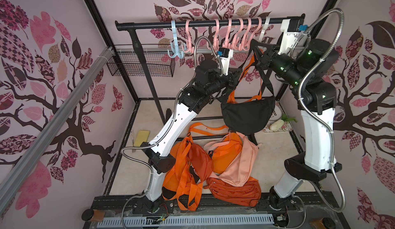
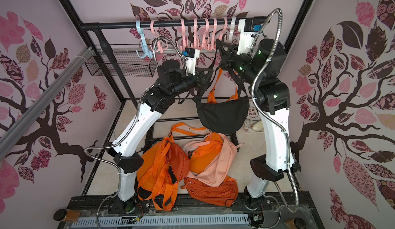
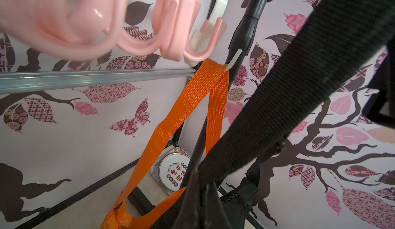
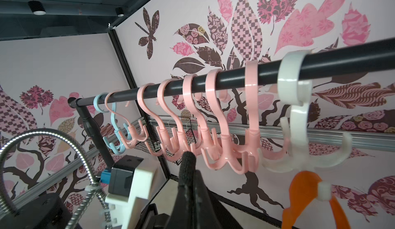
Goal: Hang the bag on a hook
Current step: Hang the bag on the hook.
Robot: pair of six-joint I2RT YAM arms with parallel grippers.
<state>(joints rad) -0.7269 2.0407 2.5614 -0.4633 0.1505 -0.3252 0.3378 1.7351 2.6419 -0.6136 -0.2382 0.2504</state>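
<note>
A black bag (image 1: 248, 114) (image 2: 222, 116) hangs in mid-air by its black strap (image 3: 299, 78), below a black rail (image 1: 192, 24) (image 4: 267, 67). On the rail sit a blue hook (image 1: 175, 46), several pink hooks (image 1: 239, 37) (image 4: 213, 153) and a white hook (image 1: 264, 30) (image 4: 299, 149). My left gripper (image 1: 235, 78) (image 3: 202, 177) is shut on the strap, above the bag's left side. Higher up, my right gripper (image 1: 259, 56) (image 4: 193, 174) is shut on the strap just below the pink hooks. A strap end (image 4: 187, 163) pokes past its fingertips.
An orange bag (image 1: 241, 97) hangs behind the black one, its strap (image 3: 205, 93) on a prong of the white hook (image 3: 234, 60). Several orange and peach bags (image 1: 213, 161) lie piled on the floor. A wire basket (image 1: 141, 65) hangs at the left; a flowered tray (image 1: 275, 125) lies at the right.
</note>
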